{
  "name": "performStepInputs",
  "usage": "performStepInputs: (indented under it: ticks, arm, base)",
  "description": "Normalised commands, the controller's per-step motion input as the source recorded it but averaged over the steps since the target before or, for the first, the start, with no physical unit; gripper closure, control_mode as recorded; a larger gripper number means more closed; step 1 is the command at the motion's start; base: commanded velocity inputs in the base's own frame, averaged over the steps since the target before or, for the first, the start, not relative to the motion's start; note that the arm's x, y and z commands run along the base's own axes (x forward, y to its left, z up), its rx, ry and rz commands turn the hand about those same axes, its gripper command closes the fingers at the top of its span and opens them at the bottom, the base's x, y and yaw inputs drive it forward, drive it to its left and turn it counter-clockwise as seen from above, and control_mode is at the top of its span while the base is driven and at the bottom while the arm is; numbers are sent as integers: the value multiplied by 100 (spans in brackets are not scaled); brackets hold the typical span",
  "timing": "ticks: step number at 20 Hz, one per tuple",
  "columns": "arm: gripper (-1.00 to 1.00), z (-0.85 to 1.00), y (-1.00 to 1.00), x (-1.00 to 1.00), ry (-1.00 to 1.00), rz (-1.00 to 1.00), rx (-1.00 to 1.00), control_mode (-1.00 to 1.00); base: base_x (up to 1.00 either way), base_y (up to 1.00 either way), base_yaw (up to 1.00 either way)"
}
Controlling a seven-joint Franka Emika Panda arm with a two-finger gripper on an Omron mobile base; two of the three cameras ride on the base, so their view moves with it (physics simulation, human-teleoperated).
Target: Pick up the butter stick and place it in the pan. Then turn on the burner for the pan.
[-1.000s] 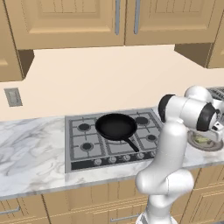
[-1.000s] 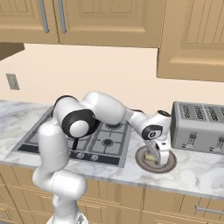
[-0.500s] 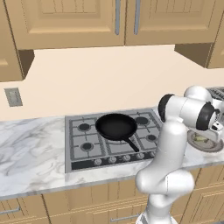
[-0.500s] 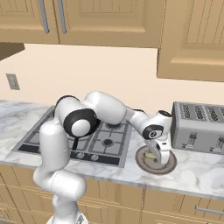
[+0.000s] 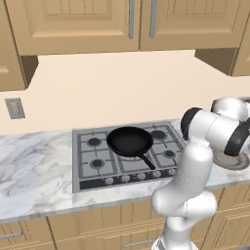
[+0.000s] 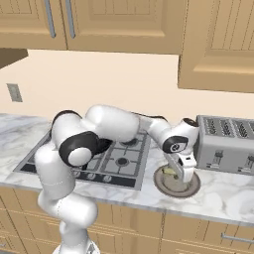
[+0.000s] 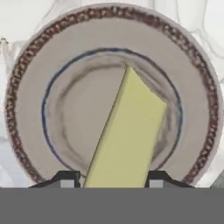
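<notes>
The butter stick (image 7: 127, 135), a pale yellow block, is held slanted just above a round grey-brown plate (image 7: 192, 87) in the hand view. My gripper (image 7: 113, 179) is down over the plate, a dark fingertip pressed against each long side of the stick, shut on it. From the right base view, the gripper (image 6: 184, 176) reaches down over the plate (image 6: 163, 186) to the right of the stove, and a sliver of the butter stick (image 6: 169, 171) shows beside it. The black pan (image 5: 129, 140) sits on the stove's middle burners, handle pointing to the front right.
A grey stove (image 5: 93, 161) with a row of knobs (image 5: 127, 178) along its front is set in the marble counter. A silver toaster (image 6: 225, 144) stands just right of the plate. Wooden cabinets hang above.
The jaws have closed from wide open onto the butter stick. The arm has stayed over the plate.
</notes>
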Motion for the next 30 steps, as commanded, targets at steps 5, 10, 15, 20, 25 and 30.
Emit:
performStepInputs:
  ticks: [5,10,15,20,25,30]
  arm:
    - [100,57,87,-52,-22,8,-6,-100]
    - [100,67,100,-16,-16,19,-12,-100]
    - [100,61,100,0,-9,22,-11,-100]
    - [100,54,100,1,-1,22,-4,-100]
    - [100,22,97,8,2,24,-1,-100]
    - [100,1,64,41,2,22,0,-100]
  base:
    - [0,0,0]
    - [0,0,0]
    - [0,0,0]
    - [0,0,0]
    - [0,0,0]
    - [0,0,0]
